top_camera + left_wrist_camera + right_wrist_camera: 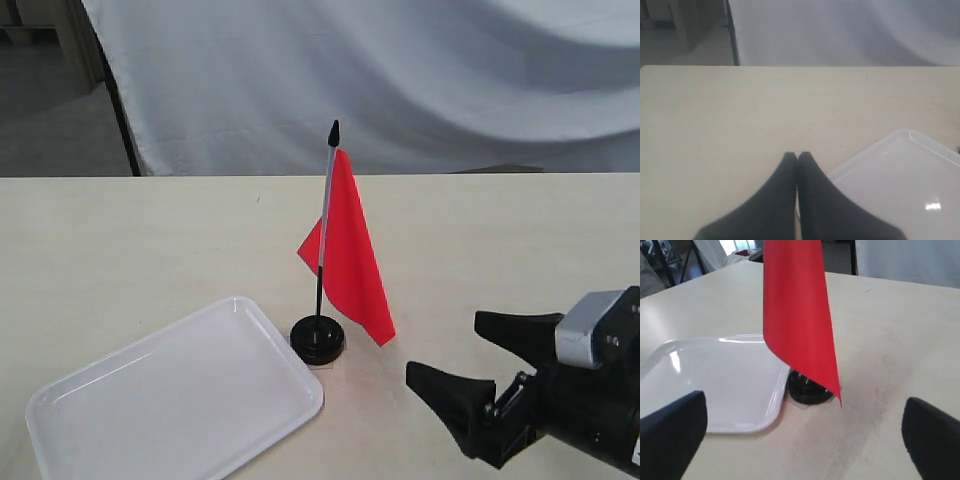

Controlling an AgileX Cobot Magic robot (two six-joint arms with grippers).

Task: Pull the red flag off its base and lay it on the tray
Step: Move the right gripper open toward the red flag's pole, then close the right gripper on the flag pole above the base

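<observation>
The red flag (347, 252) stands upright in the base (318, 339), a small black disc on the table just right of the tray (170, 400). The cloth hangs down to the right of the pole. My right gripper (450, 350) is open, low over the table to the right of the flag, its fingers pointing toward it with nothing between them. In the right wrist view the flag (797, 315) hangs ahead over the base (807, 390), beside the tray (715, 385). My left gripper (797, 157) is shut and empty, beside the tray (900, 185); it does not show in the exterior view.
A pale wooden table (500, 240) carries everything. A white cloth backdrop (400, 80) hangs behind its far edge. A dark stand leg (122, 120) rises at the back left.
</observation>
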